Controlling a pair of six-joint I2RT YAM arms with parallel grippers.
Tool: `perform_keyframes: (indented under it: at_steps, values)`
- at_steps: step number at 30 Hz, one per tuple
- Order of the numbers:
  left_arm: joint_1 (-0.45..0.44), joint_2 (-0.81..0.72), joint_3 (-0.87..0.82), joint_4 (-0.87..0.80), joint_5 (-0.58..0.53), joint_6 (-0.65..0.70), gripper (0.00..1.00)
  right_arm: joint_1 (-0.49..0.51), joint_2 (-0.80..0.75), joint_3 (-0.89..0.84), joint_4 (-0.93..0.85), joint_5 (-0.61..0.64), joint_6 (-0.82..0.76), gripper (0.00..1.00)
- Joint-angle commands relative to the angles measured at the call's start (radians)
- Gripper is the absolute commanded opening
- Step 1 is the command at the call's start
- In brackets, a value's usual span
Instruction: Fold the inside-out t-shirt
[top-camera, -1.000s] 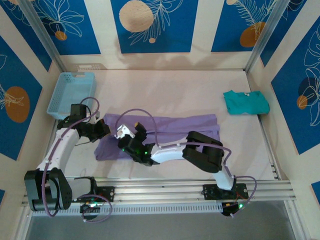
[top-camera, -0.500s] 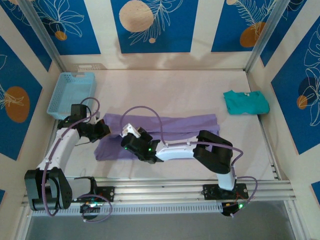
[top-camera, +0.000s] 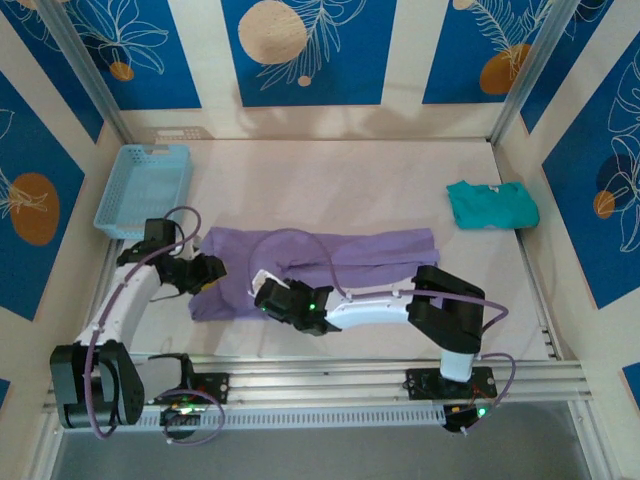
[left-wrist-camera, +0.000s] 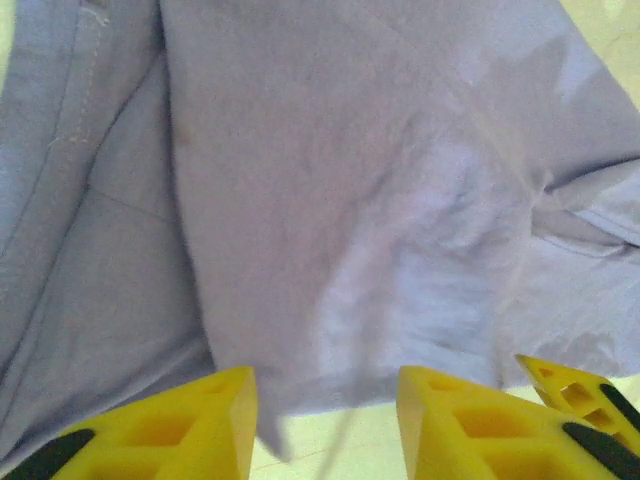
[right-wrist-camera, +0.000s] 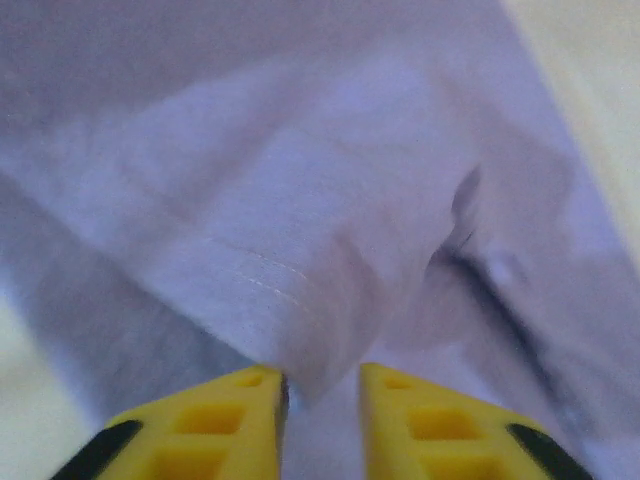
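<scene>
The inside-out t-shirt (top-camera: 380, 250) lies flat on the pale surface (top-camera: 340, 180) as a long lavender band across the middle, its left end wider and reaching toward the near edge; the light blue basket (top-camera: 143, 188) sits well apart at the far left, and a folded teal shirt (top-camera: 492, 203) lies at the far right, apart from the lavender cloth. The left fingers (top-camera: 212, 269) sit at the band's left end, just at the cloth's edge; the right fingers (top-camera: 263, 291) are over the near-left part of the shirt, close beside the left pair.

From the left wrist, the yellow fingers (left-wrist-camera: 232, 400) stand spread with a clear gap — the shirt's (left-wrist-camera: 330, 200) loose edge ends right at their tips, a strip of bare surface shows between them, and nothing is gripped. From the right wrist, the fingers (right-wrist-camera: 255, 400) stand close together and part open, with a stitched hem fold of the shirt (right-wrist-camera: 300, 200) just ahead of the tips — a narrow gap remains between them and the fold is not yet pinched; the rest of the cloth spreads away ahead of them in soft creases.
</scene>
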Motion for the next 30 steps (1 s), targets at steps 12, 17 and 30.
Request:
perform_keyframes:
  at_steps: [12,17,30]
  values:
    - [-0.027,-0.125,-0.020,0.262,-0.266,-0.183,0.72,-0.200,-0.263,-0.075,-0.010,-0.555,0.184,0.49]
    - [-0.030,-0.021,-0.056,0.425,-0.356,-0.159,0.81,-0.252,-0.056,0.072,-0.026,-0.517,0.290,0.43]
    - [-0.077,0.294,-0.039,0.492,-0.315,-0.019,0.92,-0.263,0.163,0.155,-0.107,-0.546,0.467,0.17]
